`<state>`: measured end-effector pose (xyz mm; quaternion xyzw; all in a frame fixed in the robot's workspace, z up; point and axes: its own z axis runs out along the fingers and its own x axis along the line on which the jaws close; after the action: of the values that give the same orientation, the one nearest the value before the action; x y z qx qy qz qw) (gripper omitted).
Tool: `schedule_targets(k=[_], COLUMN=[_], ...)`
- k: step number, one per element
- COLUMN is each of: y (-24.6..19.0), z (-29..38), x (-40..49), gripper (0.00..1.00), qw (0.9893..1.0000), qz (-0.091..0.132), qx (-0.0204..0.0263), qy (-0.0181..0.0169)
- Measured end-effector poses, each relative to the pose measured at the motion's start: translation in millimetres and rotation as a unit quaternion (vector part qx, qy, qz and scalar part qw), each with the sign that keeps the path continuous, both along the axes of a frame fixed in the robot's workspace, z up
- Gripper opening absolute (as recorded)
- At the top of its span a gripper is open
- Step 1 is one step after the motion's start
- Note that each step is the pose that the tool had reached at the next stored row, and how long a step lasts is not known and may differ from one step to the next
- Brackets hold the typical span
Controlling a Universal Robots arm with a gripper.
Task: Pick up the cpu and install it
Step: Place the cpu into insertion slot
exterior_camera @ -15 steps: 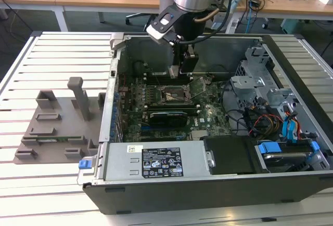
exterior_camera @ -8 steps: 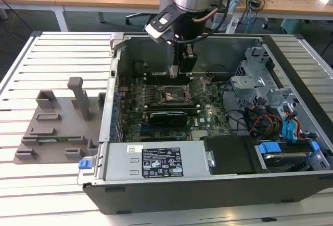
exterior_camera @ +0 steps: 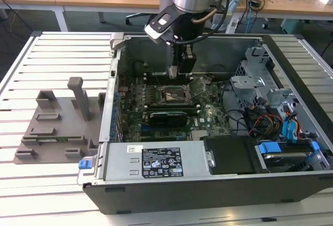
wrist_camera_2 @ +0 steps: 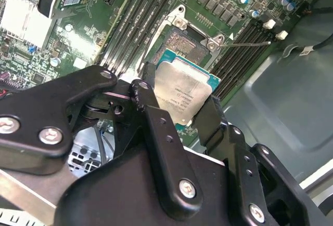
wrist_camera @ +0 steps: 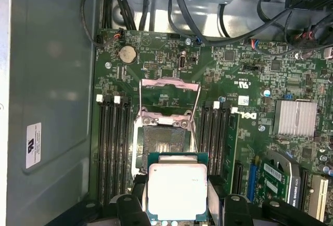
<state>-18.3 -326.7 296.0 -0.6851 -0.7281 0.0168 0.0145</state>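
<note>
The cpu (wrist_camera_2: 184, 91) is a flat square chip with a pale silver top and a green rim. My gripper (wrist_camera_2: 179, 107) is shut on it, one black finger (wrist_camera_2: 149, 106) on each of two opposite edges. In the first wrist view the cpu (wrist_camera: 177, 189) hangs just beside the open socket (wrist_camera: 162, 143), whose metal load plate (wrist_camera: 169, 93) is flipped back. The exterior view has my gripper (exterior_camera: 179, 71) reaching down into the open computer case, just above the socket (exterior_camera: 171, 95) on the green motherboard.
Dark memory slots (wrist_camera: 113, 148) run along both sides of the socket. A long black card (exterior_camera: 167, 116) lies in front of it. The power supply (exterior_camera: 156, 161) sits along the case front, and a drive cage with cables (exterior_camera: 270, 106) is at the exterior view's right. A grey fixture (exterior_camera: 57, 122) stands on the slatted table.
</note>
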Motion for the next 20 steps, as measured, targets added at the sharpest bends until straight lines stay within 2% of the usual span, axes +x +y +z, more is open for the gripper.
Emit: schedule_targets(k=[15, 17, 20], y=[0.0, 0.0, 0.0], z=[-5.2, -12.2, -15.8], x=[-0.2, -0.2, -0.2], gripper=[0.55, 0.55, 0.55], qw=[1.0, 1.0, 1.0], qz=[0.0, 0.0, 0.0], qx=[0.0, -0.0001, -0.0001], qy=[0.0, 0.0, 0.0])
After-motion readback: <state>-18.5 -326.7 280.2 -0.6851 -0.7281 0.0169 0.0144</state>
